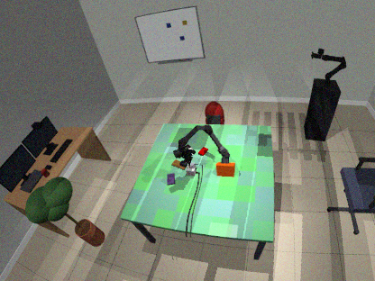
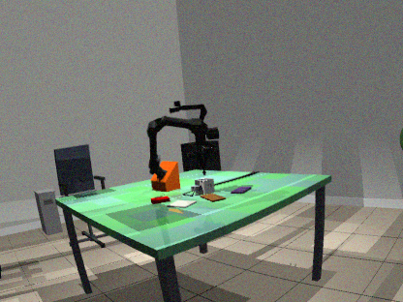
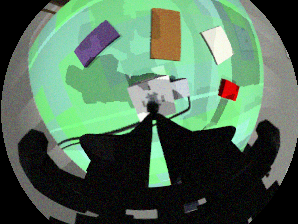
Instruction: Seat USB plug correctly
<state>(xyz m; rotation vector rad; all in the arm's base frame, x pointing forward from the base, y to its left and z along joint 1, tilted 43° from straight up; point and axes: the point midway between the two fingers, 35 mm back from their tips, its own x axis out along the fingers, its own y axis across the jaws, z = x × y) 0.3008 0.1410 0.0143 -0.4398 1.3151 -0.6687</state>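
The power cube point(image 1: 191, 171) point(image 2: 207, 186) point(image 3: 164, 88) is a small light grey block on the green table. A grey piece point(image 3: 181, 87) with a black cable sits against its side. My gripper point(image 2: 204, 169) point(image 3: 153, 116) points down over the cube, its fingers nearly together. It is shut on the USB plug point(image 3: 152, 106), a small dark shape at the fingertips. In the exterior view the fingertips are a little above the cube's top. The fingers and plug cover part of the cube's top, so the socket and which way round the plug is cannot be made out.
An orange wedge-shaped block point(image 1: 225, 169) point(image 2: 170, 177) stands by the arm's base. A brown flat piece point(image 2: 213, 197) point(image 3: 166, 35), purple piece point(image 2: 241, 190) point(image 3: 97, 43), white piece point(image 2: 182, 203) point(image 3: 217, 45) and red block point(image 1: 203, 151) point(image 3: 229, 90) lie around the cube. Black cables point(image 1: 194, 203) run to the table edge.
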